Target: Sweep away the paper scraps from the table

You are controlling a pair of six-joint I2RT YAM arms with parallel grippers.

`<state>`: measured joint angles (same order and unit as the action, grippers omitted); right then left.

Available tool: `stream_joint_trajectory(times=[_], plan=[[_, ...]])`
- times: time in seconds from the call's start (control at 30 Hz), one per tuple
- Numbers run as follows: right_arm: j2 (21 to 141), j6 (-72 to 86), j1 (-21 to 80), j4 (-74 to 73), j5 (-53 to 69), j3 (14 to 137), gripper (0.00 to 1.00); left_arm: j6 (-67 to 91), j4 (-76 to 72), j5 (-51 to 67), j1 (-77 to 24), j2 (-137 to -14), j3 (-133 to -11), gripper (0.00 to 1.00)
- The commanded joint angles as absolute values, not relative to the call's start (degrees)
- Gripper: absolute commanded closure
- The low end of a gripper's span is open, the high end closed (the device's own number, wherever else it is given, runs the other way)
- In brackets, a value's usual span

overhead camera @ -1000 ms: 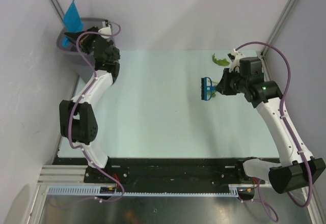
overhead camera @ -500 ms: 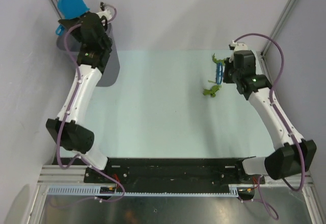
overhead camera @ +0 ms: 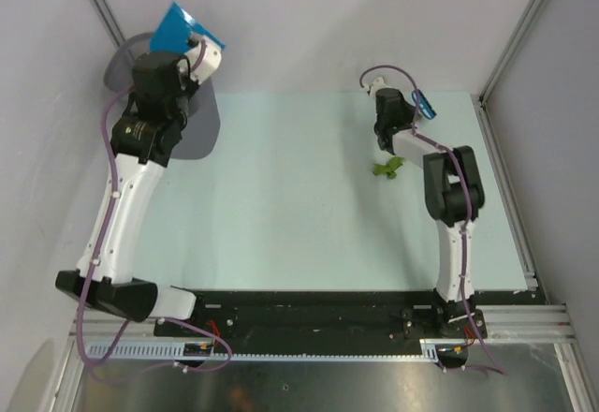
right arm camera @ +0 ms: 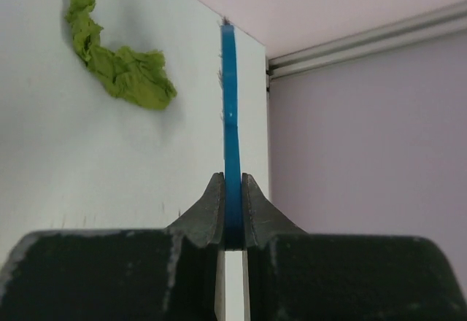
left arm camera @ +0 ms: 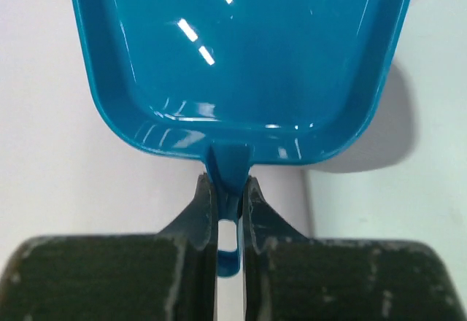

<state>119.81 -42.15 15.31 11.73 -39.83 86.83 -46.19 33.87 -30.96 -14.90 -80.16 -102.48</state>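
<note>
A small clump of green paper scraps (overhead camera: 387,168) lies on the pale mint-green table (overhead camera: 281,225), toward 2 o'clock from the table's middle and just beside the right arm's forearm. In the right wrist view, a crumpled green strip lies flat on the table at about 10 o'clock from the fingertips, apart from the tool.

The right gripper (right arm camera: 232,190) is clamped on a blue brush (right arm camera: 229,109), which the wrist camera sees edge-on as a thin upright blade. From above, the brush sits at 1 o'clock from the scraps, near the table's far edge.

The left gripper (left arm camera: 230,208) pinches the handle of a blue dustpan (left arm camera: 241,58). The pan is held up at 10 o'clock, past the table's far-left corner and over a grey wastebasket (overhead camera: 114,67).
</note>
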Motion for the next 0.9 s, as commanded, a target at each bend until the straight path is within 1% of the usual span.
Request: stream_joint_trajectory(times=[0.0, 0.03, 0.07, 0.13, 0.17, 0.3, 0.33, 0.43, 0.53, 0.57, 0.63, 0.77, 0.8, 0.83, 0.87], plan=[[129.8, -55.55, 14.24, 15.39, -45.45, 100.87, 1.0, -31.65, 46.12, -9.43, -15.38, -74.71, -97.84, 1.0], [133.56, -55.11, 14.15, 13.9, -44.48, 105.94, 1.0, -29.9, 46.84, -7.06, -15.29, -73.4, -96.26, 1.0], [135.16, -54.59, 14.06, 9.97, -43.43, 108.43, 1.0, -29.01, 47.63, -3.99, -15.29, -72.87, -92.76, 1.0], [140.15, -54.05, 13.97, 5.73, -41.05, 115.88, 1.0, -27.26, 48.43, -1.59, -15.29, -70.77, -86.61, 1.0], [141.66, -54.23, 13.97, 2.32, -40.17, 117.58, 1.0, -26.81, 48.43, -0.54, -15.29, -70.06, -84.83, 1.0], [143.09, -54.32, 14.85, -7.19, -28.77, 119.27, 1.0, -24.79, 48.34, 2.37, -14.94, -66.54, -79.46, 1.0], [143.26, -53.79, 15.46, -9.03, -27.61, 119.79, 1.0, -24.35, 48.34, 2.9, -14.85, -66.01, -78.15, 1.0], [143.35, -50.63, 17.3, -21.22, -22.16, 122.25, 1.0, -23.38, 48.34, 3.78, -14.24, -64.51, -76.12, 1.0], [141.6, -50.62, 21.07, -26.61, -21.18, 119.72, 1.0, -22.94, 48.34, 3.69, -13.19, -64.07, -74.63, 1.0], [140.55, -49.67, 22.31, -27.41, -21.62, 117.18, 1.0, -22.85, 48.34, 3.6, -12.92, -63.99, -74.18, 1.0], [135.72, -48.0, 26.25, -29.08, -19.7, 114.36, 1.0, -22.76, 48.34, 3.52, -12.57, -63.63, -72.43, 1.0], [123.6, -41.5, 34.17, -29.71, -11.81, 102.95, 1.0, -22.41, 48.34, 3.6, -12.13, -62.49, -67.95, 1.0], [118.53, -39.14, 36.02, -29.36, -10.56, 97.26, 1.0, -22.33, 48.25, 3.6, -12.04, -62.14, -65.94, 1.0], [116.48, -37.72, 37.86, -28.92, -9.68, 94.6, 1.0, -22.32, 48.34, 3.69, -12.04, -61.88, -64.87, 1.0], [114.28, -36.57, 41.97, -29.0, -8.36, 92.05, 1.0, -22.24, 48.25, 3.69, -11.95, -61.53, -63.82, 1.0]])
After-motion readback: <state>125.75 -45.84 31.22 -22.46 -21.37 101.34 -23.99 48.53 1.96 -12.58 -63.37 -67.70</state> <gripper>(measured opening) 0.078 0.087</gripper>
